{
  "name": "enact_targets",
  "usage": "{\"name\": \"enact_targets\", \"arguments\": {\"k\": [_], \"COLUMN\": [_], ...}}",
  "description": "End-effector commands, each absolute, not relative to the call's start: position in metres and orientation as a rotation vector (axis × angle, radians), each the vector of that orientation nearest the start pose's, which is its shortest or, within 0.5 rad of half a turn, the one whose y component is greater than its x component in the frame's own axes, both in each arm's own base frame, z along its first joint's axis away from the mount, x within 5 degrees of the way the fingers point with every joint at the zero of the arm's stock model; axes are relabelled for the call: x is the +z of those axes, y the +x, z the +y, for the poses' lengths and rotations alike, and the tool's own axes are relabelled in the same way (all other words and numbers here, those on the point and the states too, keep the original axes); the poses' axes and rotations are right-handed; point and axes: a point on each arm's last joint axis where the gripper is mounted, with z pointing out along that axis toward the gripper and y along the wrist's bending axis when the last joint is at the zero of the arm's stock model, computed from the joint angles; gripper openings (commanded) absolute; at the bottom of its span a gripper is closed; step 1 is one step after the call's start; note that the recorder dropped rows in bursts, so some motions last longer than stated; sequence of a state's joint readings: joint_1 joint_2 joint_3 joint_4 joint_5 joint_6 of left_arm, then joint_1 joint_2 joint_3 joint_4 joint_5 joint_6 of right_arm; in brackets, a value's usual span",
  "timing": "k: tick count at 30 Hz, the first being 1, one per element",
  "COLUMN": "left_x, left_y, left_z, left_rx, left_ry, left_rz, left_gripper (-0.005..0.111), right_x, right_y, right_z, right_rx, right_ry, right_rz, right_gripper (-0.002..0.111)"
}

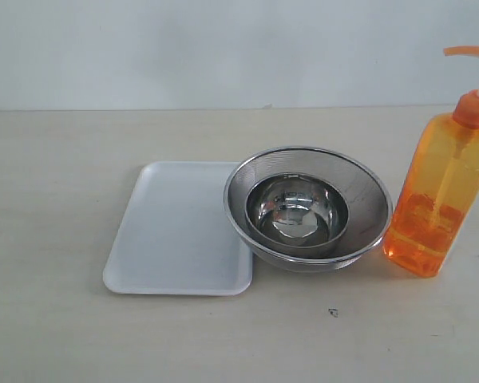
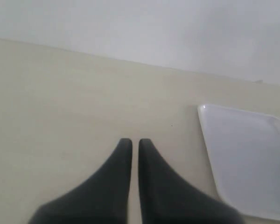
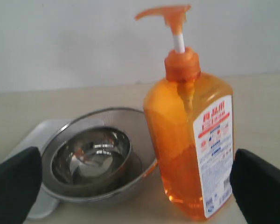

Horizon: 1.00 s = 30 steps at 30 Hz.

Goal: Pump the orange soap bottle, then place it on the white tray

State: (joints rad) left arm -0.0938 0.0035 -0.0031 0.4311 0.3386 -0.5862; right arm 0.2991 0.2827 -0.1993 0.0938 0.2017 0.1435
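The orange soap bottle (image 1: 439, 199) stands upright on the desk (image 1: 56, 159), off the white tray (image 1: 172, 235), toward the right end of the desk as the exterior view shows it and about midway between its far edge at the wall and its near edge. Its pump head is up, with the white stem showing below the spout, and liquid fills the lower part of the body. Just left of the bottle is a steel mesh bowl (image 1: 367, 195) with a smaller steel bowl (image 1: 297, 209) nested inside; whether the mesh bowl touches the bottle cannot be told. The tray lies flat near the middle of the desk, nothing inside it except that the mesh bowl's rim overlaps its right edge. The right gripper (image 3: 136, 156) has its two dark fingers (image 3: 16, 184) spread wide, and the bottle (image 3: 186, 140) stands between them, closer to one, touched by neither; its white label with red print faces that camera. The left gripper (image 2: 135, 142) has its fingers together, only a thin slit between the tips, holding nothing, above bare desk beside a corner of the tray (image 2: 247, 158).
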Motion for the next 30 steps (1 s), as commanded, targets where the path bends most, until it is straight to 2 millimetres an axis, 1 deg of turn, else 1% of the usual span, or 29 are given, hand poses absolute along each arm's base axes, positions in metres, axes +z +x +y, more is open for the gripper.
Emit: {"name": "enact_targets", "arguments": {"k": [1, 10, 13, 16, 19, 22, 23, 24, 28, 30], "left_x": [0.186, 0.186, 0.186, 0.186, 0.186, 0.186, 0.186, 0.186, 0.186, 0.186], "left_y": [0.054, 0.054, 0.054, 0.054, 0.054, 0.054, 0.054, 0.054, 0.054, 0.054], "left_z": [0.008, 0.008, 0.008, 0.008, 0.008, 0.008, 0.008, 0.008, 0.008, 0.008], "left_rx": [-0.061, -0.061, -0.061, -0.061, -0.061, -0.061, -0.061, -0.061, -0.061, -0.061], "left_ry": [-0.17, -0.17, -0.17, -0.17, -0.17, -0.17, -0.17, -0.17, -0.17, -0.17], "left_rz": [1.781, 1.781, 1.781, 1.781, 1.781, 1.781, 1.781, 1.781, 1.781, 1.781], "left_gripper": [0.005, 0.005, 0.005, 0.005, 0.005, 0.005, 0.005, 0.005, 0.005, 0.005], "right_x": [0.241, 0.243, 0.241, 0.245, 0.253, 0.263, 0.265, 0.266, 0.264, 0.265], "right_y": [0.072, 0.07, 0.066, 0.063, 0.057, 0.046, 0.043, 0.041, 0.043, 0.046], "right_z": [0.03, 0.034, 0.04, 0.047, 0.057, 0.068, 0.071, 0.072, 0.071, 0.069], "right_rx": [0.392, 0.452, 0.502, 0.533, 0.677, 0.772, 0.802, 0.827, 0.794, 0.784], "right_ry": [-0.185, -0.199, -0.284, -0.401, -0.467, -0.65, -0.677, -0.69, -0.691, -0.648], "right_rz": [1.843, 1.821, 1.846, 1.783, 1.688, 1.513, 1.481, 1.47, 1.476, 1.479], "right_gripper": [0.105, 0.105, 0.105, 0.105, 0.105, 0.105, 0.105, 0.105, 0.105, 0.105]}}
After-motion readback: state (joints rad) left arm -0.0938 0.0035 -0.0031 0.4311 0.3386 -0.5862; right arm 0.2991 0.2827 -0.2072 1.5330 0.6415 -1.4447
